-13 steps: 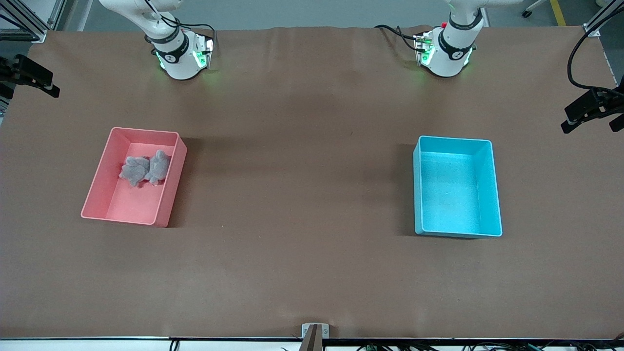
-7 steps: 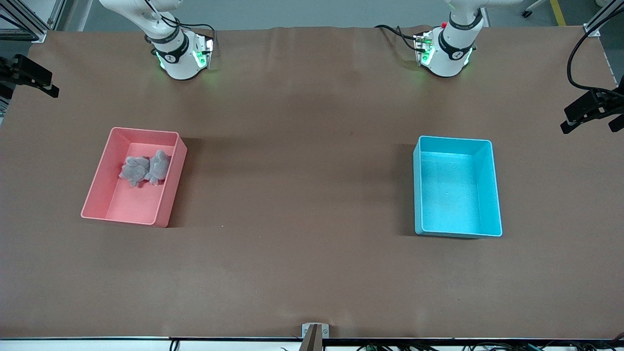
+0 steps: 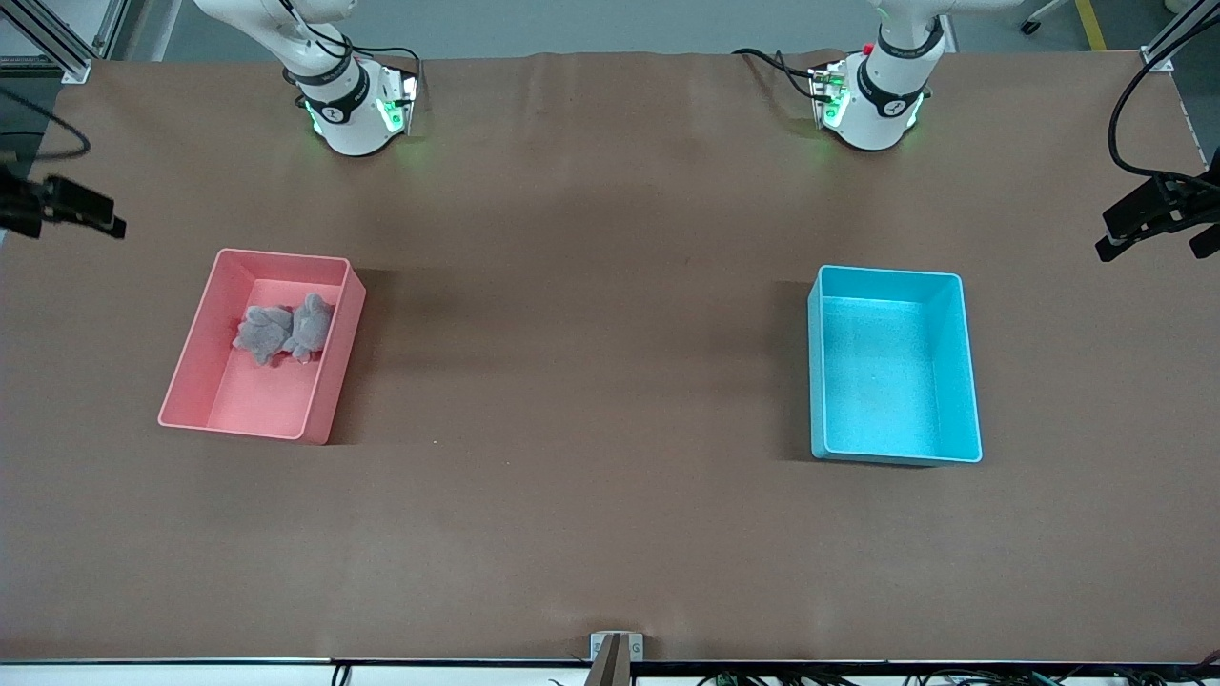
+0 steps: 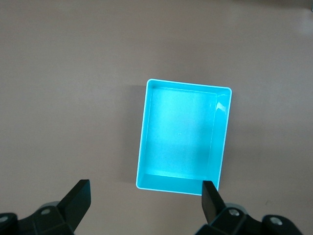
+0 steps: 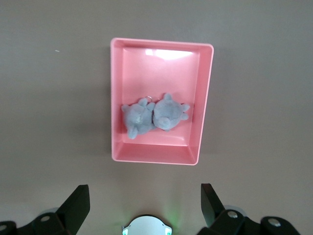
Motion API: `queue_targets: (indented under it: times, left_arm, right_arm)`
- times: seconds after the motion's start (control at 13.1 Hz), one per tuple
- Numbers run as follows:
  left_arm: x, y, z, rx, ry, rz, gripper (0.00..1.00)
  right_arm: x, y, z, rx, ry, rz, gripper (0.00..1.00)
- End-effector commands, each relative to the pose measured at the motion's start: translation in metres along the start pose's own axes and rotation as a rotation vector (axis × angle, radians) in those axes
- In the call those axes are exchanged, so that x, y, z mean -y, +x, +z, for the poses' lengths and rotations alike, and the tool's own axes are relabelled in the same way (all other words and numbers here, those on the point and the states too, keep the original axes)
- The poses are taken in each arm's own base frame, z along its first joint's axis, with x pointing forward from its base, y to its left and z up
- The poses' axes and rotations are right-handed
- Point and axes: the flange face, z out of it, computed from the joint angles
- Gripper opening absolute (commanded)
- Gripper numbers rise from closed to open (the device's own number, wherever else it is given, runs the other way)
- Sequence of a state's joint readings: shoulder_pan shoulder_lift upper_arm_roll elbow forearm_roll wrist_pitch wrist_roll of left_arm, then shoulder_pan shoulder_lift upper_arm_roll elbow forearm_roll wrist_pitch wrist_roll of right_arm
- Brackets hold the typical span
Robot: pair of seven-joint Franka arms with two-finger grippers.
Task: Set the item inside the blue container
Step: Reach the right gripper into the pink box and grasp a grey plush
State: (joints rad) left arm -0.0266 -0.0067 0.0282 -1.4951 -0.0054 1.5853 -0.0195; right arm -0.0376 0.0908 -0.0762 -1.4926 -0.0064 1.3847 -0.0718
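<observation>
In the pink bin (image 3: 329, 367), toward the right arm's end: two grey plush toys (image 3: 283, 329), untouched. Blue container (image 3: 968, 372) bare. Right gripper (image 5: 142, 205) high over the pink bin, wide open, empty. Left gripper (image 4: 146, 203) likewise over blue. Everything left to do.

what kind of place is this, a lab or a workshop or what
Most likely a robotics lab: two arm bases bolted to a brown-covered table, camera mounts at its edges, and only a pink bin with two grey plush toys and a blue container.
</observation>
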Motion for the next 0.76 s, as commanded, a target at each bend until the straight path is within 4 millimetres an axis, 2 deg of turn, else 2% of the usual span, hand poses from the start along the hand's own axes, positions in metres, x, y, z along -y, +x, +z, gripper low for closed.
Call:
queue_targets:
  times: [0.0, 0.15, 0.31, 0.46, 0.69]
  left_arm:
    - [0.001, -0.001, -0.002, -0.001, -0.002, 0.001, 1.0]
    - [0.001, -0.001, -0.002, -0.001, -0.002, 0.001, 1.0]
    - [0.001, -0.001, -0.002, -0.001, -0.002, 0.001, 1.0]
    - [0.001, -0.001, -0.002, -0.001, -0.002, 0.001, 1.0]
    - [0.0, 0.003, 0.005, 0.011, -0.002, 0.01, 1.0]
  right_arm:
    - [-0.011, 0.029, 0.037, 0.07, -0.006, 0.005, 1.0]
    - [-0.013, 0.047, 0.064, 0.087, -0.006, 0.01, 1.0]
    - [-0.02, 0.069, 0.117, 0.129, -0.004, 0.025, 1.0]
    - [-0.023, 0.072, 0.173, 0.107, 0.009, 0.063, 1.0]
    - [-0.032, 0.064, 0.242, 0.084, 0.028, 0.138, 1.0]
